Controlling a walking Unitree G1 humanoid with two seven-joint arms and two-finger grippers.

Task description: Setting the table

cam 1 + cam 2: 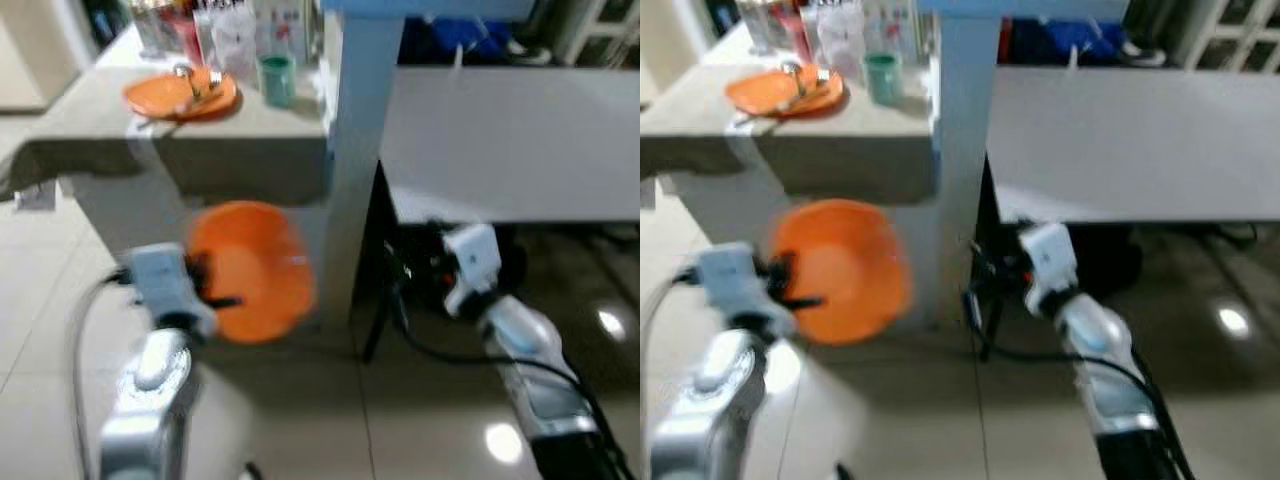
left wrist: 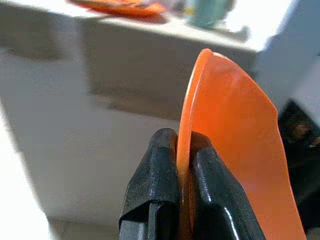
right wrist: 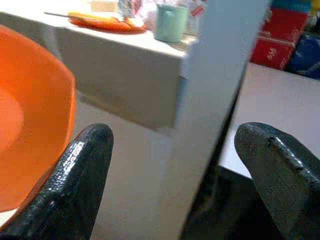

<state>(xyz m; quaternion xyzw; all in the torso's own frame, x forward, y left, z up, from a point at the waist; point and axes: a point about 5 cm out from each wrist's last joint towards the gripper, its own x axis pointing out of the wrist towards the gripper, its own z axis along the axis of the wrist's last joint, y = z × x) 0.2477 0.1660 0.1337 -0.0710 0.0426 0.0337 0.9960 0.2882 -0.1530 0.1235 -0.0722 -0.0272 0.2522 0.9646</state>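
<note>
Left gripper point(image 2: 175, 165) pinched orange plate point(image 1: 250, 270) by rim | right gripper point(image 3: 175, 170) wide open, empty | risk: thin edge-grip slipping; counter point(image 1: 240, 150) at 12 o'clock.

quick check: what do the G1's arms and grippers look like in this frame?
Both arms are silver metal with pale blue-white wrist blocks and black cables looping off them. The left gripper has two glossy black fingers. The right gripper has rounded glossy black fingers, one with small white printed lettering.
</note>
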